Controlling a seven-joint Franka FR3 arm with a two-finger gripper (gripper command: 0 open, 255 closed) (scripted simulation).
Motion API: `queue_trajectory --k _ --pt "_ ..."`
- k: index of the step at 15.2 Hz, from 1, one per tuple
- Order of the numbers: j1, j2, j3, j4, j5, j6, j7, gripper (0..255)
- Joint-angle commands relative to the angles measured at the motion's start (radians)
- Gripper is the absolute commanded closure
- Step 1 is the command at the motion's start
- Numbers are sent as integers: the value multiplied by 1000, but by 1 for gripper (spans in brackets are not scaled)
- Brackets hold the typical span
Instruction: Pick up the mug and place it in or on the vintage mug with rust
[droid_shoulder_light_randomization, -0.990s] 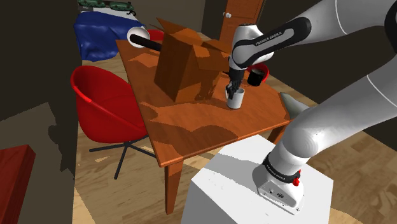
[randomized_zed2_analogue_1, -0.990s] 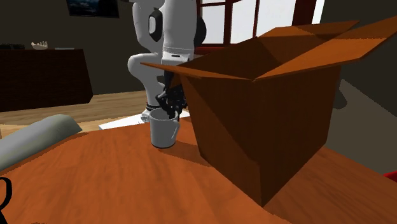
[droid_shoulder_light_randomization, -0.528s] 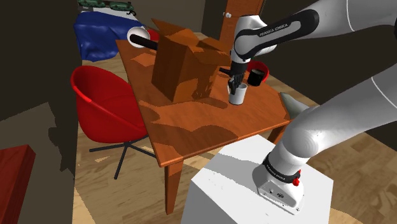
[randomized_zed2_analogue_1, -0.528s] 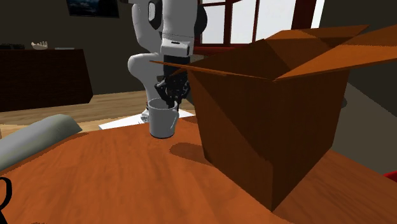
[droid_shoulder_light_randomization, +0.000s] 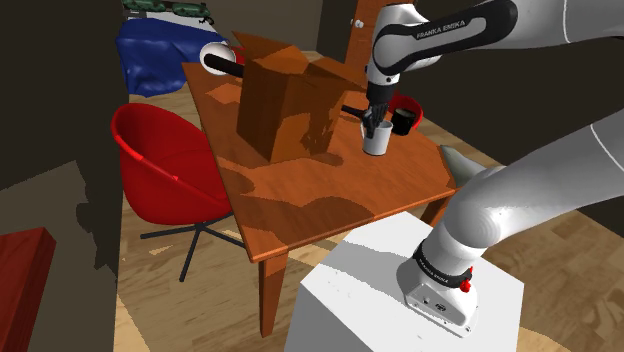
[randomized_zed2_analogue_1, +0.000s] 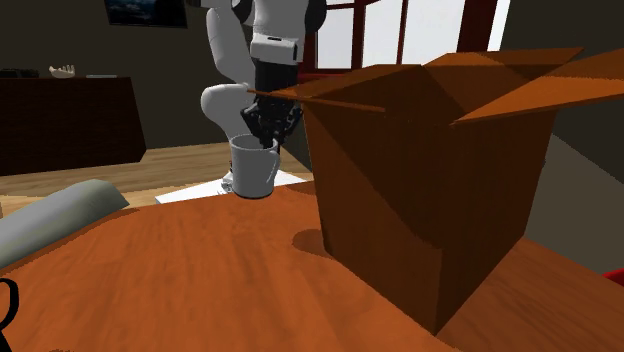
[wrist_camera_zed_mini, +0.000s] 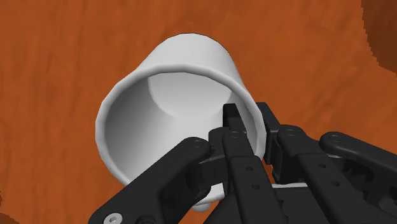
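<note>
A plain white mug (droid_shoulder_light_randomization: 376, 143) hangs a little above the wooden table (droid_shoulder_light_randomization: 300, 200), to the shoulder view's right of the cardboard box. My gripper (droid_shoulder_light_randomization: 372, 126) is shut on the mug's rim from above, one finger inside the wall and one outside. In the second exterior view the mug (randomized_zed2_analogue_1: 254, 170) floats clear of the tabletop under the gripper (randomized_zed2_analogue_1: 266, 143). The wrist view looks into the tilted mug (wrist_camera_zed_mini: 168, 111) with the gripper (wrist_camera_zed_mini: 249, 127) clamped on its wall. A dark mug stands on the table just beyond the held mug.
A large open cardboard box (droid_shoulder_light_randomization: 290, 105) (randomized_zed2_analogue_1: 430, 170) stands mid-table beside the gripper. A white and black object (droid_shoulder_light_randomization: 215, 58) lies at the table's far corner. A red chair (droid_shoulder_light_randomization: 160, 160) sits along the table's left side. A grey cushion (randomized_zed2_analogue_1: 60, 220) lies by the table edge.
The gripper has risen with the white mug, lifting it off the table and carrying it a little toward the dark mug. The fingers stayed shut on the rim.
</note>
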Motion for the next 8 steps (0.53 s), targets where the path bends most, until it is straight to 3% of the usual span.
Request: queue_trajectory --k 1,8 --pt "1 -9 3 18 2 -29 -2 255" --pt "3 -32 12 95 10 -129 -10 255"
